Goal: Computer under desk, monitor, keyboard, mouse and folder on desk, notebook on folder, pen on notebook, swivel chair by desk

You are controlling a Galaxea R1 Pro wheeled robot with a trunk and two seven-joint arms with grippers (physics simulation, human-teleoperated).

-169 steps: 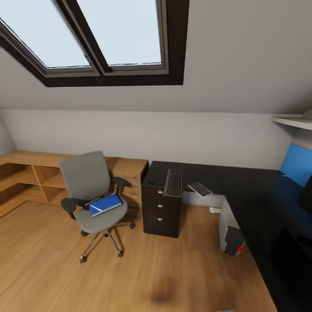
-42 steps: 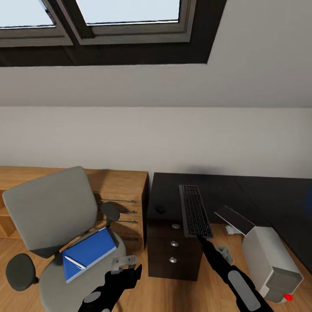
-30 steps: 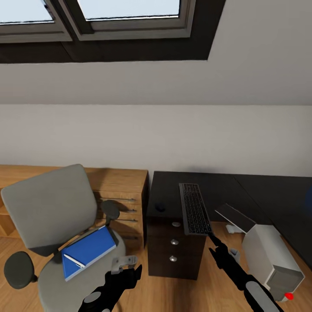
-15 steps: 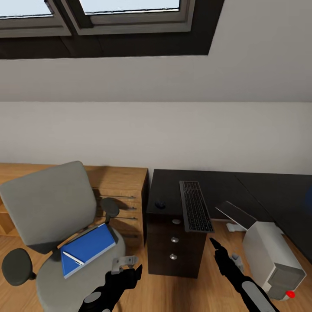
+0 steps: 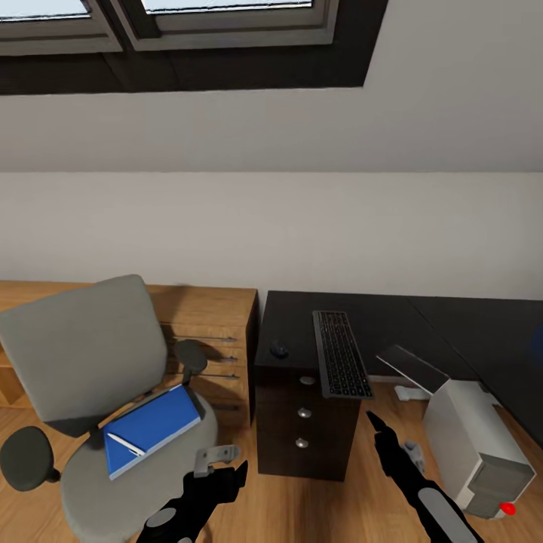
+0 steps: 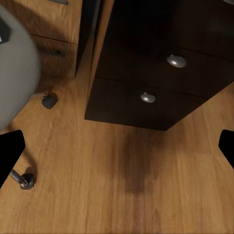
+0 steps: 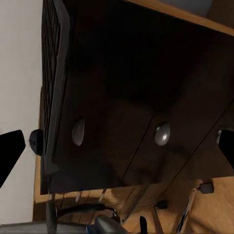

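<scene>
The grey swivel chair (image 5: 83,347) stands left of the black desk (image 5: 294,324). On its seat lies the blue folder (image 5: 151,430), with the whitish pen (image 5: 124,443) on top. The keyboard (image 5: 341,353) lies on the desk, overhanging the front edge, and the mouse (image 5: 280,350) sits left of it. The grey notebook (image 5: 411,368) sits tilted above the computer (image 5: 471,445) on the floor. My left gripper (image 5: 222,471) hangs open beside the seat. My right gripper (image 5: 375,422) is open, below the keyboard's near end and apart from it. The monitor is out of view.
A light wooden drawer unit (image 5: 211,332) stands behind the chair against the wall. Three drawers with silver knobs (image 5: 304,412) front the desk. The left wrist view looks down on wooden floor (image 6: 122,175), with a chair castor (image 6: 48,100) near the desk's corner.
My right gripper has drawn back and down from the keyboard's near end. The camera has moved in close since the earliest frame and tilted slightly. The left arm has stayed still.
</scene>
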